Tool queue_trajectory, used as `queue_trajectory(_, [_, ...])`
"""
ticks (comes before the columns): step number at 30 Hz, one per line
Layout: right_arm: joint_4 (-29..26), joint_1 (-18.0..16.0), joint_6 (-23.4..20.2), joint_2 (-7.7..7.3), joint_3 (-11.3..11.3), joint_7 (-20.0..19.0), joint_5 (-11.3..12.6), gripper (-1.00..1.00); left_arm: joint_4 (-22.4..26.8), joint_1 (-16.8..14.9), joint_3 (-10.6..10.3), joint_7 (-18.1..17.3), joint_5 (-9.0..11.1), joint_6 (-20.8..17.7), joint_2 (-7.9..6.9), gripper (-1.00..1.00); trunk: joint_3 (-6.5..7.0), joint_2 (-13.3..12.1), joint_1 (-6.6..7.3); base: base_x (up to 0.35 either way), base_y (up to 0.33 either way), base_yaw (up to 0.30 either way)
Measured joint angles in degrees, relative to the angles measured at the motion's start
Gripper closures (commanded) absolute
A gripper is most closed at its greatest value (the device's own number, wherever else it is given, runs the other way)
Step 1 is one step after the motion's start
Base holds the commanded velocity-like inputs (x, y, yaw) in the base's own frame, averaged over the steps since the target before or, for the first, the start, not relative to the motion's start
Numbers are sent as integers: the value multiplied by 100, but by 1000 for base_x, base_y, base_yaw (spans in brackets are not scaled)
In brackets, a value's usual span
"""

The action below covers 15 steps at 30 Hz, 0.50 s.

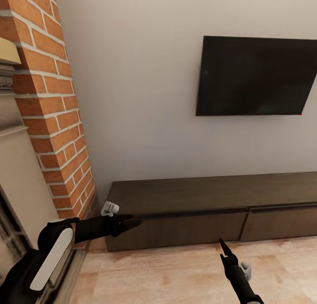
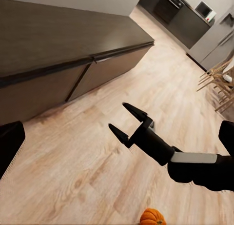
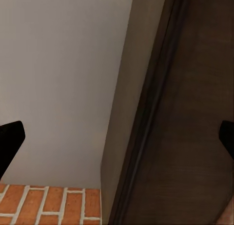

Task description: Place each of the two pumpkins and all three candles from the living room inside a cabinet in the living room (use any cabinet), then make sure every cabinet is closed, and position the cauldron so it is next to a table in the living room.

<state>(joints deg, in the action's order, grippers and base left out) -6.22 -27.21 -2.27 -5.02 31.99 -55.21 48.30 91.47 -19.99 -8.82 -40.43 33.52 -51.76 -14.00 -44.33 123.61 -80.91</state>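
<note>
The long dark-brown cabinet [image 1: 211, 196] runs along the wall, and its flat drawer fronts [image 1: 176, 231] look closed. My left gripper [image 1: 130, 223] is open and points rightward in front of the cabinet. My right gripper [image 1: 225, 247] hovers over the wood floor in front of the cabinet. The left wrist view shows this right gripper [image 2: 118, 116] open and empty. One small orange pumpkin [image 2: 152, 216] lies on the floor at the bottom of that view. In the right wrist view the cabinet's end [image 3: 185, 112] is close ahead between my dark fingertips [image 3: 9, 139].
A brick column [image 1: 53, 119] and a beige stone fireplace [image 1: 17, 172] stand close on the left. A black TV [image 1: 255, 75] hangs on the wall above the cabinet. Wood floor [image 2: 161, 78] stretches toward dark kitchen units [image 2: 185, 15] and some chairs [image 2: 219, 83].
</note>
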Motion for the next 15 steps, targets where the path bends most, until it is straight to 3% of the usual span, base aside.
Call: queue_trajectory(15, [21, 9, 4, -6, 46, 19, 34, -100, 0, 3, 4, -16, 0, 0, -3, -100, 0, 0, -1, 267, -158, 0])
